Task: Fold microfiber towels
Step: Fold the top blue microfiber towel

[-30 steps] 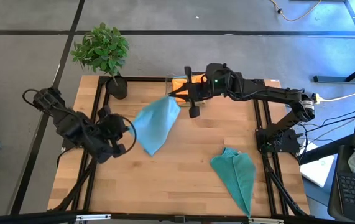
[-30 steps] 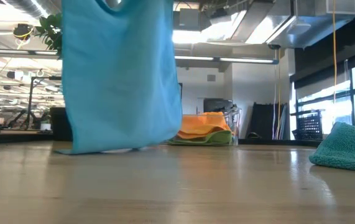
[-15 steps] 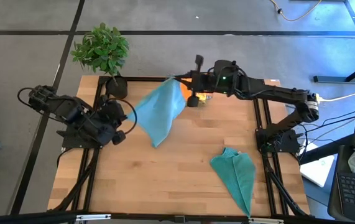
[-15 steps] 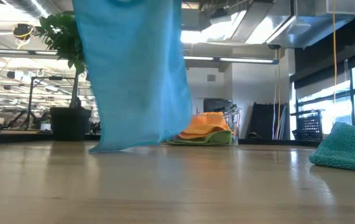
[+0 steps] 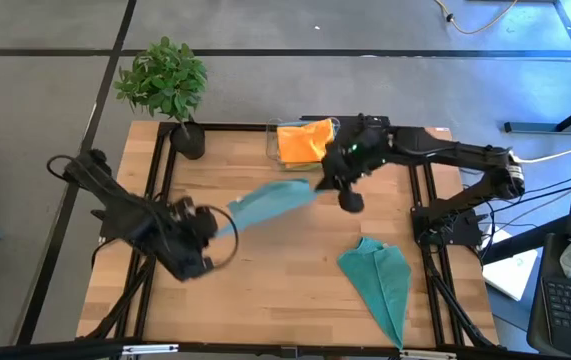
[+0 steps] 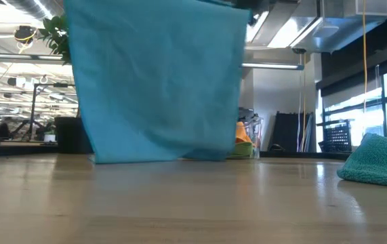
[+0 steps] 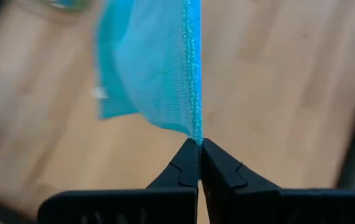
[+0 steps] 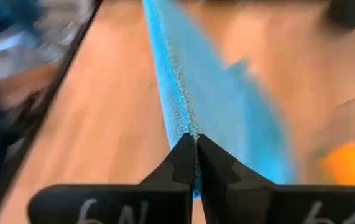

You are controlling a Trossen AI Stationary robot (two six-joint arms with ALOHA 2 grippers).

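A light blue microfiber towel (image 5: 270,200) hangs spread between my two grippers over the middle of the table. In the low view the blue towel (image 6: 159,81) is a wide sheet, its lower edge (image 6: 152,160) close to the table top. My left gripper (image 5: 222,221) is shut on its left end. My right gripper (image 5: 320,184) is shut on its right end. A teal towel (image 5: 380,285) lies folded on the table at the near right. An orange towel (image 5: 303,140) lies in the clear bin at the far edge. My left gripper pinches the towel's upper left corner (image 7: 196,134) between its two shut fingers, only at their free ends. The fingers slant down from the table's left. The top edge (image 7: 193,68) runs away from them, drawn straight. My right gripper pinches the towel's upper right corner (image 8: 191,132) between its shut fingertips, slanting down from the far right. The hemmed top edge (image 8: 171,62) runs off taut toward the other arm, and the cloth hangs below it.
A potted plant (image 5: 165,85) stands at the far left corner. The clear bin (image 5: 273,140) with the orange towel (image 6: 242,139) sits behind the hanging cloth. The teal towel (image 6: 376,159) takes up the near right; bare wood lies at the near left.
Both grippers have come toward the table's near edge and down, and my right gripper has rolled and tipped. The blue towel, which hung narrow below the far edge, is now spread wide, its top edge drawn taut between the two grippers.
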